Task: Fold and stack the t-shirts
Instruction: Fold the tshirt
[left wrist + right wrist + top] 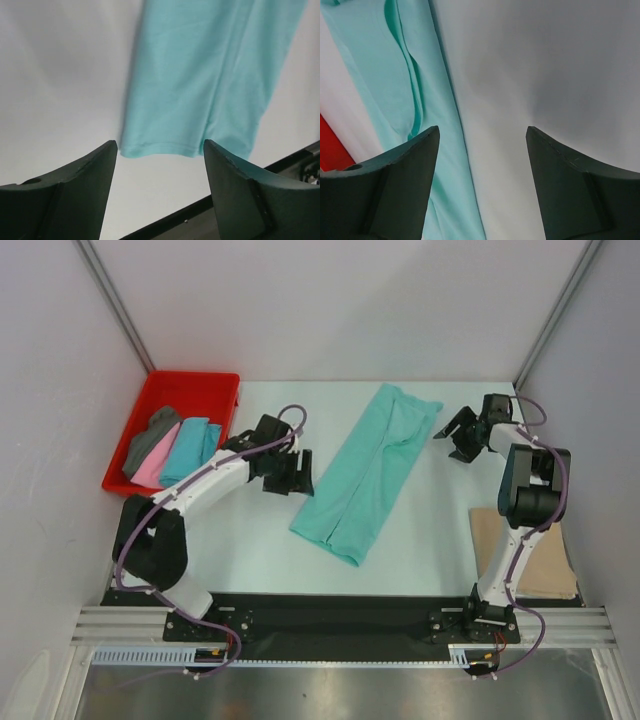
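Looking at your tabletop (250, 540), you were early: mint shirt (365, 475) lay centre, folded lengthwise only, cross-folds left. Red tray (190, 386) held grey shirt (150, 438), pink shirt (150, 470), turquoise shirt (190, 450). Tan shirt (545, 562) lay near right base. Left pincer (295, 474) and right pincer (456, 438) were released, flanking the mint.

Robotics lab test bench: a left arm (200, 490) and a right arm (525, 510) stand bolted to a metal rail (340, 625) at the near edge of a pale table (430, 530), boxed in by plain white panels (340, 300) and slanting aluminium struts (115, 305). Purple cables (292, 412) loop along both arms. A red plastic tray (195, 377) of folded shirts (190, 448) sits left of and beyond the left gripper (290, 472); a mint green shirt (370, 475) lies between it and the right gripper (458, 435)
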Controlling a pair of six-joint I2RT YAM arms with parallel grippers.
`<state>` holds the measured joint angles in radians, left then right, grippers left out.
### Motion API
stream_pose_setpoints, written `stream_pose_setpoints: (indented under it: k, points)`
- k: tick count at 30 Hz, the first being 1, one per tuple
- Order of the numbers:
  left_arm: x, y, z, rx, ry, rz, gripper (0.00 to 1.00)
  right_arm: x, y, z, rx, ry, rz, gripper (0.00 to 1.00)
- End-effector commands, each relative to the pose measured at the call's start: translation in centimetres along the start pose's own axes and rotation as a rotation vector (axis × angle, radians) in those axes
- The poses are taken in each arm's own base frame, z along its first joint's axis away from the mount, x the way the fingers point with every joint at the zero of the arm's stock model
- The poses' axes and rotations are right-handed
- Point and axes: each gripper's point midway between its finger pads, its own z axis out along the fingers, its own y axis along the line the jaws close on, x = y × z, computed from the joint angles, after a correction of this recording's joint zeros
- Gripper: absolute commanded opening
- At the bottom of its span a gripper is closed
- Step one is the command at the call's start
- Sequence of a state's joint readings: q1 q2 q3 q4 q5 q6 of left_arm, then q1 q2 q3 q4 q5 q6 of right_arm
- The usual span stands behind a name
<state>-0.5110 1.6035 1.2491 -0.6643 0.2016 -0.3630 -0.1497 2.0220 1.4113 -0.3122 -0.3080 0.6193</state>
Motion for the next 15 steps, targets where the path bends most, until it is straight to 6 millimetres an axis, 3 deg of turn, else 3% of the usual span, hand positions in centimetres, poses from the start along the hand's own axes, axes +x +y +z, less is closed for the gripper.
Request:
stream_pose_setpoints:
  k: [1,4,10,14,15]
  points:
    - [1.4,2.8,1.2,-0.029,0.037,-0.022,0.76,-3.2,3.4,1.1,-0.111,-0.081,-0.026,0.76]
    - [2.4,4.7,3.0,-0.013,0.065,-0.105,0.77,-4.0,4.3,2.6,-0.141,-0.094,-0.04,0.75]
    - [3.5,6.5,4.9,-0.038,0.094,-0.132,0.72,-5.5,5.1,5.0,-0.137,-0.149,-0.053,0.71]
    - [3.6,6.5,5.8,-0.013,0.111,-0.127,0.7,-5.8,5.6,7.1,-0.154,-0.174,-0.038,0.66]
    - [4.0,6.7,6.2,-0.015,0.126,-0.131,0.7,-6.6,6.6,7.2,-0.17,-0.191,-0.046,0.64]
